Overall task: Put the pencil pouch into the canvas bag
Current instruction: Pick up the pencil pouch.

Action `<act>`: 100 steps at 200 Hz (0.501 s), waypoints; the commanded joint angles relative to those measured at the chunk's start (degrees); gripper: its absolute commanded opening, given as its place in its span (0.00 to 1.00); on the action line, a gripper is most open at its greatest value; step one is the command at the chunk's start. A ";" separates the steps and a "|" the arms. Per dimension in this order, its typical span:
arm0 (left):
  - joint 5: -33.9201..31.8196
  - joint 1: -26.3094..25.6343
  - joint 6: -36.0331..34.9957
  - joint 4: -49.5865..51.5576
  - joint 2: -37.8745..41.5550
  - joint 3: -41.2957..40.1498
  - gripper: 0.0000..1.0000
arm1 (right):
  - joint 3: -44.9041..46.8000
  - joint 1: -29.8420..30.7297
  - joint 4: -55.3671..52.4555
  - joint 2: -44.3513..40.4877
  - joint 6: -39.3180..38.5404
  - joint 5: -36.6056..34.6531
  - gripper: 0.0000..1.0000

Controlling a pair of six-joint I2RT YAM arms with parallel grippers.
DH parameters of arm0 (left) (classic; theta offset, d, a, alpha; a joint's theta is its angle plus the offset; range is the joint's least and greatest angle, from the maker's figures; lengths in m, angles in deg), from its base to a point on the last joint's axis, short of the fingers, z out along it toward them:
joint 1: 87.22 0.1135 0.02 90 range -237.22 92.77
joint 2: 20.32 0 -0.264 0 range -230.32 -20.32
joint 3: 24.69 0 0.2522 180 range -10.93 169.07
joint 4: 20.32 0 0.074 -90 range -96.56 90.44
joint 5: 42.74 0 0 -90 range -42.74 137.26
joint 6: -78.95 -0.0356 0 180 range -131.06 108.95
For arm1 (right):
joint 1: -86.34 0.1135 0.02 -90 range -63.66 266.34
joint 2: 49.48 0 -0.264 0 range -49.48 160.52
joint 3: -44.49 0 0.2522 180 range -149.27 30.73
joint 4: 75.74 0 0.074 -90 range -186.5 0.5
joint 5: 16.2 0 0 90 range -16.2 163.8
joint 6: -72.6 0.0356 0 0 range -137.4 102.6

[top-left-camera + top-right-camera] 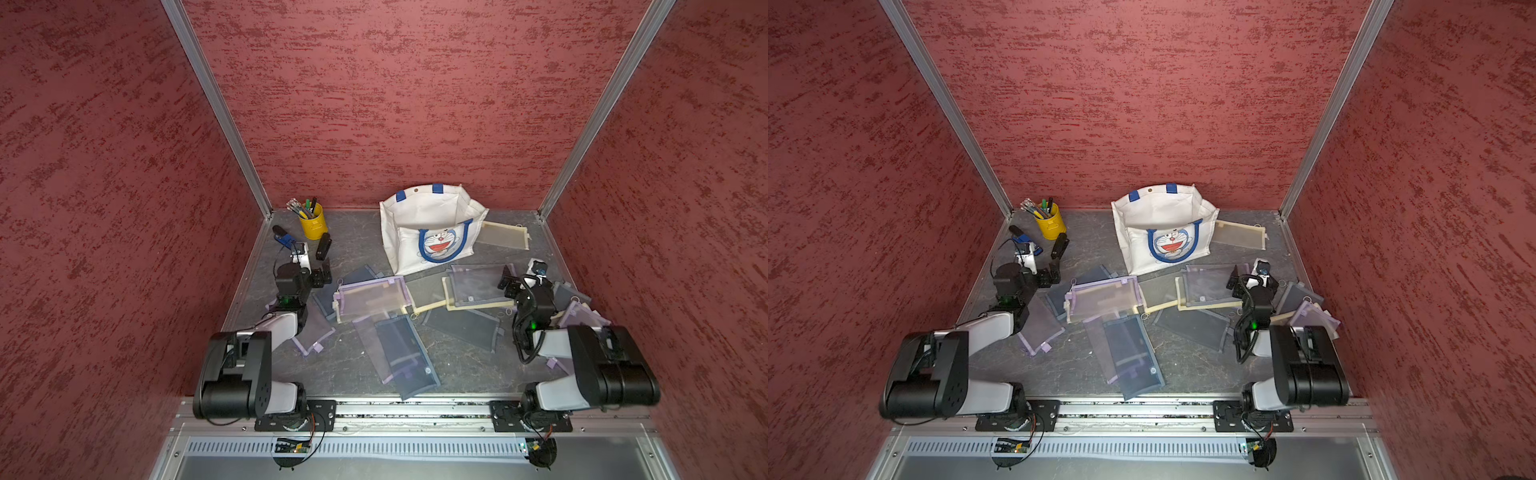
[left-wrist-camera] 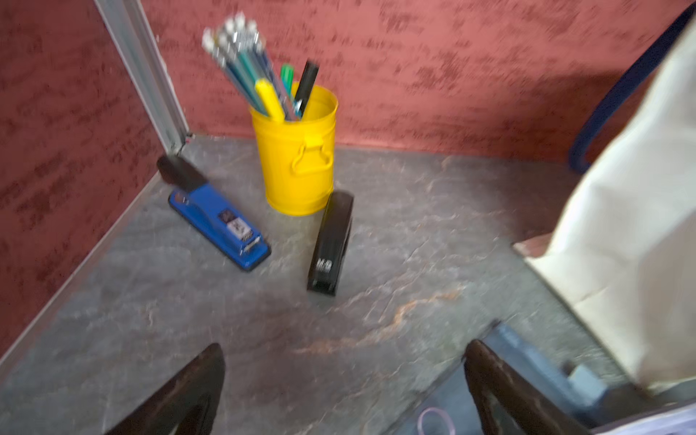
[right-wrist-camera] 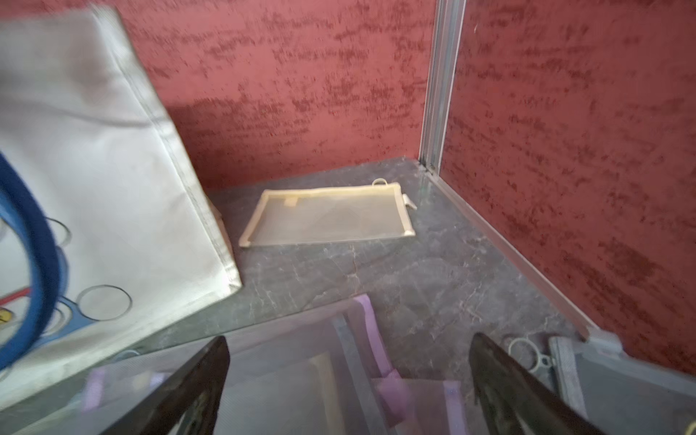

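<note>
Pencil pouches (image 1: 370, 297) lie flat and overlapping across the middle of my bench (image 1: 357, 241), mesh ones with purple, cream and dark blue edging. One cream-edged pouch (image 1: 503, 235) lies apart from the pile, right of centre near the back wall, just beside the canvas bag (image 1: 432, 224).

The bag stands upright at centre right in both top views, its mouth open and the cat face towards me. Its lower front edge meets the nearest pouches of the pile.

My right hand (image 3: 348, 339) is at the right edge of the pile with its jaws spread wide and nothing between them. The right wrist view shows a purple-edged pouch (image 3: 301, 376) under it.

My left hand (image 2: 344, 350) is at the left of the frame, also spread wide and empty. It is over bare bench, with the corner of a dark blue pouch (image 2: 534, 361) by one finger.

Beyond it, in the upper-left corner of the bench, a yellow pen cup (image 1: 313, 224) stands with a blue stapler (image 2: 220, 226) and a black stapler (image 2: 331, 241) just in front of it.
</note>
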 commanded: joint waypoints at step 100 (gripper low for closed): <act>11.03 -34.28 43.13 64.40 17.34 19.51 1.00 | -31.53 25.93 -85.32 -14.70 33.03 19.04 0.99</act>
